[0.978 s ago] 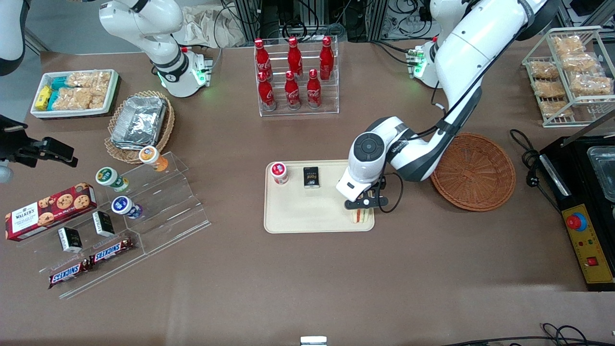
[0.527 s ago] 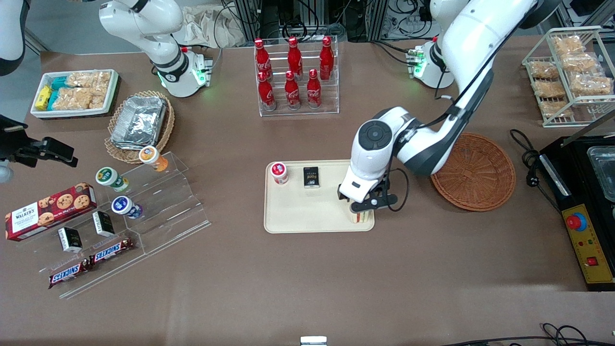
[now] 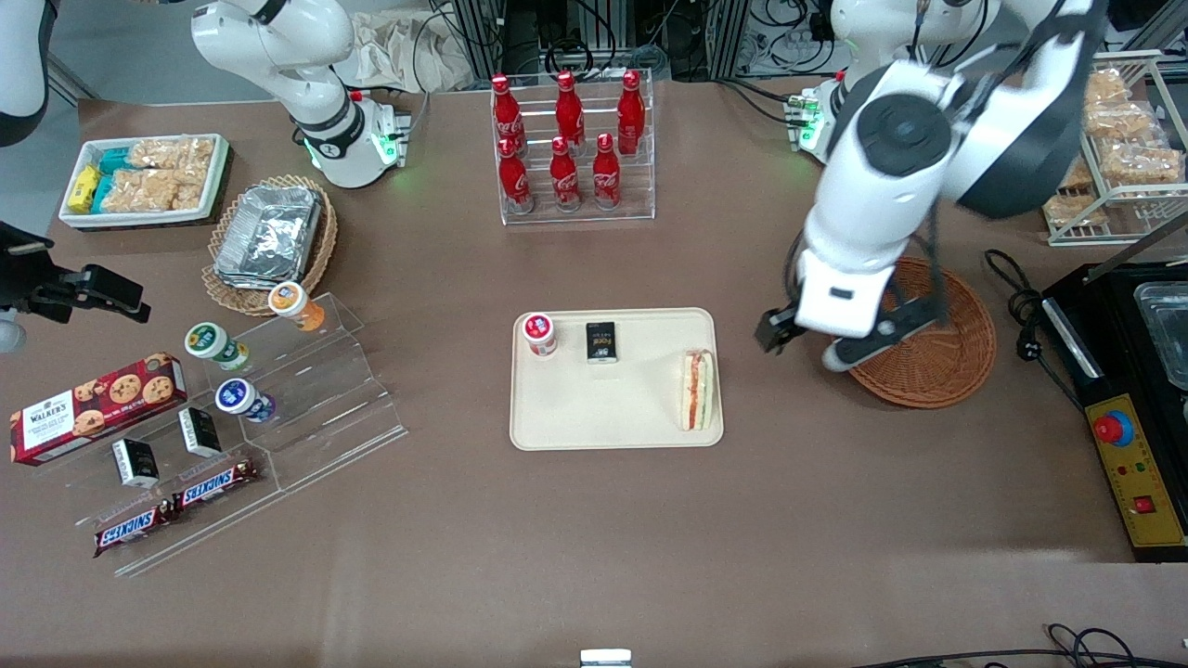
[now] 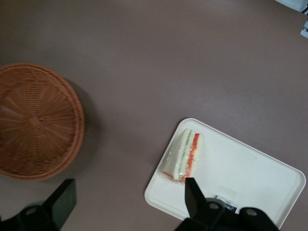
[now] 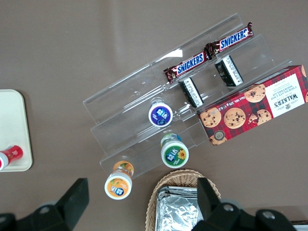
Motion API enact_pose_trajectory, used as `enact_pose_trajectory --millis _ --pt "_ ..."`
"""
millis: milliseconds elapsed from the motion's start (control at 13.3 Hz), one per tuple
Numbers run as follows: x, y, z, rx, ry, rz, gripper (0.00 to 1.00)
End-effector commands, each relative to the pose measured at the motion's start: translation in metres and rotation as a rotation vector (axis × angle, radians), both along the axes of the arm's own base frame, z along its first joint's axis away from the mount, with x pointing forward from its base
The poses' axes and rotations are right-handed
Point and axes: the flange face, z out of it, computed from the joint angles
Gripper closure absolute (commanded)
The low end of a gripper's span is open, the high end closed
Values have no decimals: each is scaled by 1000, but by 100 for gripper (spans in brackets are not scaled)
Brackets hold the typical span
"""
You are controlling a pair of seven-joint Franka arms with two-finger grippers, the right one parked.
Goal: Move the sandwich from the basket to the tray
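The sandwich [image 3: 697,390] [image 4: 184,155], a pale wedge with a red and green filling stripe, stands on its edge on the cream tray [image 3: 603,413] [image 4: 245,168] at the end nearest the basket. The reddish-brown wicker basket [image 3: 937,357] [image 4: 36,120] holds nothing that shows, and my arm covers part of it in the front view. My left gripper [image 3: 804,343] [image 4: 127,199] hangs high above the table between tray and basket. It is open with nothing between its fingers and touches neither.
A red-capped jar [image 3: 539,334] and a black packet [image 3: 601,341] also sit on the tray. A cola bottle rack [image 3: 571,148] stands farther back. A black appliance [image 3: 1132,371] and a wire snack rack [image 3: 1104,139] stand at the working arm's end.
The gripper let go of the sandwich on the tray, rose and swung toward the basket. The sandwich stays on the tray, now fully uncovered.
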Motion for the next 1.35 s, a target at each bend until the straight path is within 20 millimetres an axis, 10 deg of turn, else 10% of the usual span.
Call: enact_pose_trajectory --millis 0,527,1280 --pt "-11 67 42 -44 46 -73 0" --pt "-30 210 70 -39 102 -417 0" --pt "-6 223 78 -63 151 -402 0"
